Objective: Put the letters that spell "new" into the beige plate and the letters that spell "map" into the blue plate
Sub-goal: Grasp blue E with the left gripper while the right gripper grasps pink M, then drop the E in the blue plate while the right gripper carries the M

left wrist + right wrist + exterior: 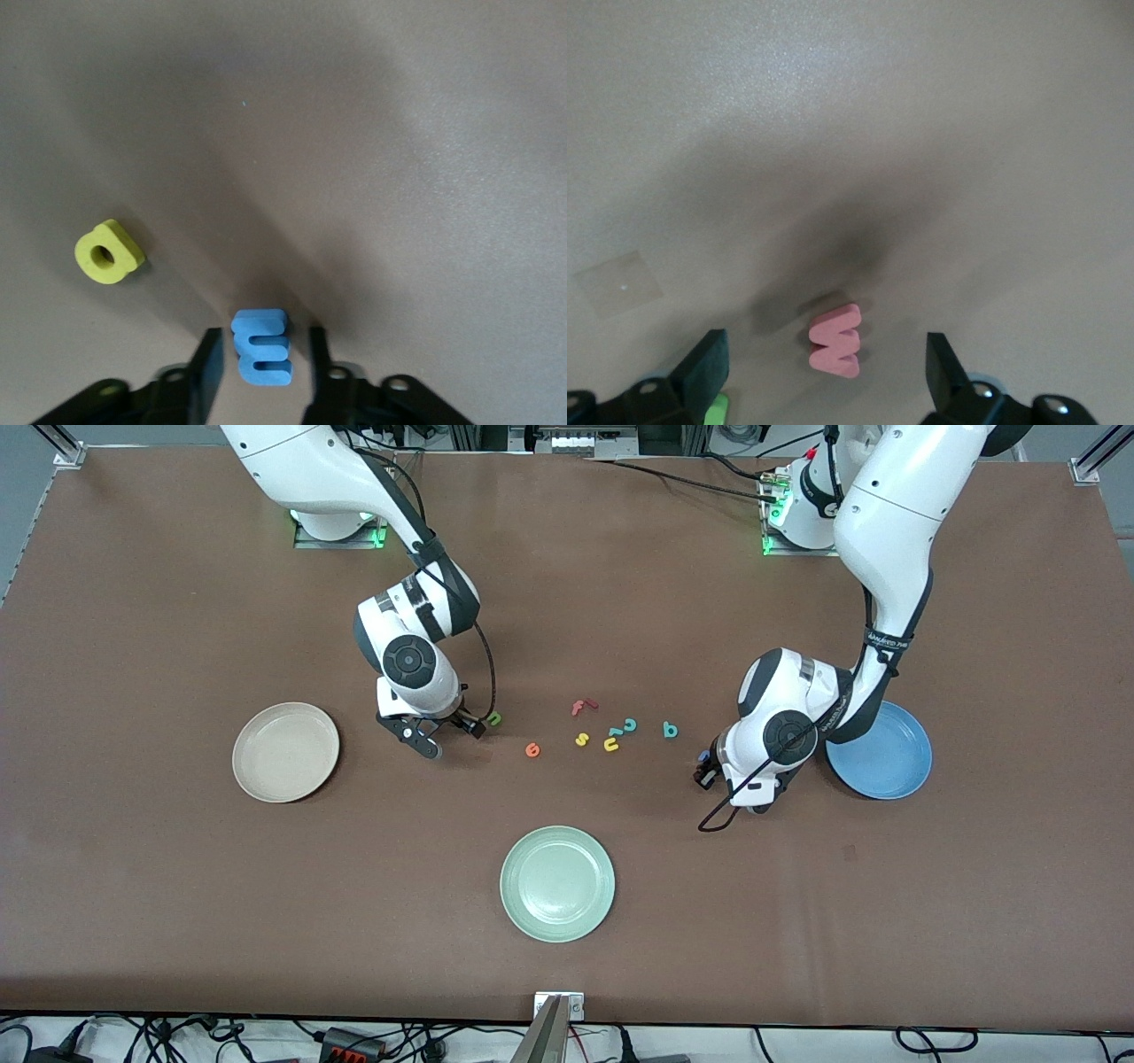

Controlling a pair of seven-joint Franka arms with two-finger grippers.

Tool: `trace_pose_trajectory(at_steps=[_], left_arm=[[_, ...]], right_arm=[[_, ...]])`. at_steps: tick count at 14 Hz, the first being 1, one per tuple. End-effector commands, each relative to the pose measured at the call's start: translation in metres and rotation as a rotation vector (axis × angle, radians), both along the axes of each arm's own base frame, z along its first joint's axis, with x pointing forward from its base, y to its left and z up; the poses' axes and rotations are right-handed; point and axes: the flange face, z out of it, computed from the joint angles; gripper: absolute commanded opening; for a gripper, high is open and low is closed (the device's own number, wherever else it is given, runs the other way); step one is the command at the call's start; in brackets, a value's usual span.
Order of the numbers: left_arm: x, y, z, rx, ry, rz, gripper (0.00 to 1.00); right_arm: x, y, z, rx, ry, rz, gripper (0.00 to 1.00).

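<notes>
Bracketing the small blue foam "m" on the brown desk beside the round blue plate, left end effector fingers half closed around it, while right end effector hangs released astride the pink foam "w".

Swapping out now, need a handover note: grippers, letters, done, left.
Left gripper: down at the table, jaws straddling the blue m, slim gaps showing, not gripped.
Right gripper: jaws wide open around the pink w, which lies on the table.
Green n lies beside the right gripper; yellow a is near the m; orange e and teal p lie between the arms.
Done: nothing; no letter shows in the beige plate or the blue plate.
Left: all the letters.
</notes>
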Motion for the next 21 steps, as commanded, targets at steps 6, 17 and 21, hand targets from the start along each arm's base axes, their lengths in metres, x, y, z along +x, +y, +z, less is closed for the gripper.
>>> trace_pose_trajectory(at_steps=[6, 17, 21], left_arm=[[0.002, 0.003, 0.037, 0.0, 0.021, -0.055, 0.07], [0.023, 0.187, 0.121, -0.055, 0.089, -0.806, 0.12], [0.021, 0.301, 0.087, -0.168, 0.042, -0.992, 0.13]], right_arm=[[-0.011, -0.005, -0.006, 0.031, -0.06, -0.023, 0.74], [-0.016, 0.004, -0.004, 0.034, -0.06, 0.011, 0.2], [0.014, -0.027, 0.022, 0.038, -0.087, 0.059, 0.2]])
